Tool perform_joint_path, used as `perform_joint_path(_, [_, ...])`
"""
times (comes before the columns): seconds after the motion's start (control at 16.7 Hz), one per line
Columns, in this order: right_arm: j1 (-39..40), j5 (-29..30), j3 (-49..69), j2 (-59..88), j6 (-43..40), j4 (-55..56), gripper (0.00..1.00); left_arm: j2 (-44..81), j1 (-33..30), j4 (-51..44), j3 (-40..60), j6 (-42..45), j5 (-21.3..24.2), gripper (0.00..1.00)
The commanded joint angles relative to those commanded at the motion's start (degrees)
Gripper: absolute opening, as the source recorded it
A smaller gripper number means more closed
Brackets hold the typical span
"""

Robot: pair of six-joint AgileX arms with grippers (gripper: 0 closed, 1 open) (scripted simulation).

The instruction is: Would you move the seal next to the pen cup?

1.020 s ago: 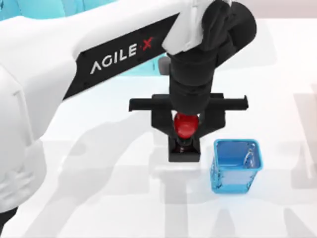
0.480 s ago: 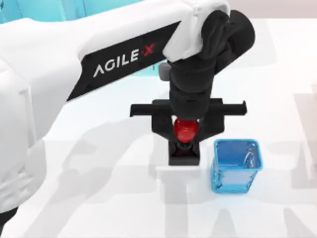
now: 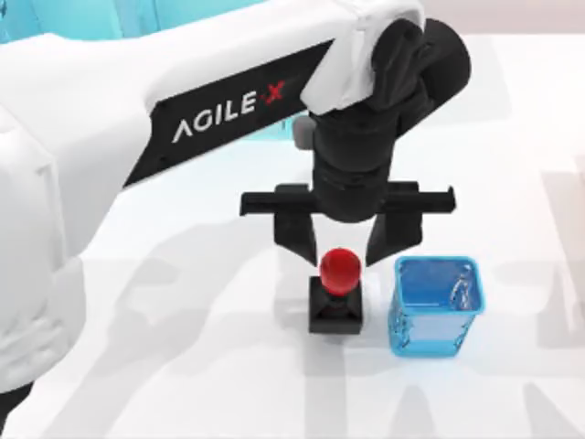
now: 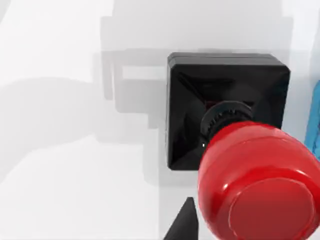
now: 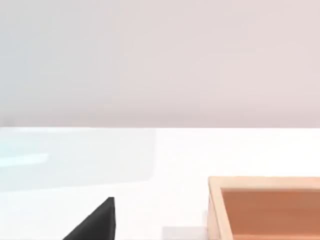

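The seal (image 3: 338, 273), a black square block with a glossy red knob, stands upright on the white table just left of the pen cup (image 3: 436, 306), a shiny blue square-mouthed cup. A narrow gap separates them. My left gripper (image 3: 345, 242) hangs open above the seal, one finger on either side of the knob and clear of it. The left wrist view looks down on the seal (image 4: 227, 107), and the pen cup's edge (image 4: 316, 125) is at the frame's border. My right arm is parked.
A large light-blue shelf unit (image 3: 73, 14) stands at the table's back left, partly behind my left arm. The right wrist view looks across the table at a wooden box (image 5: 270, 207). Open tabletop (image 3: 183, 366) lies in front of the seal.
My left gripper let go of the seal: its fingers spread apart and came clear of the knob. The seal now stands on the table beside the pen cup.
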Motion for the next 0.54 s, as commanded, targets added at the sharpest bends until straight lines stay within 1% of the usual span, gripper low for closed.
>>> perform_joint_path(0.18, [0.0,0.0,0.0,0.0,0.0,0.0,1.0,0.0,0.0,0.0,0.0,0.0,0.0,0.98])
perform_joint_path(0.24, [0.0,0.0,0.0,0.0,0.0,0.0,1.0,0.0,0.0,0.0,0.0,0.0,0.0,1.0])
perform_joint_path(0.54, [0.0,0.0,0.0,0.0,0.0,0.0,1.0,0.0,0.0,0.0,0.0,0.0,0.0,1.0])
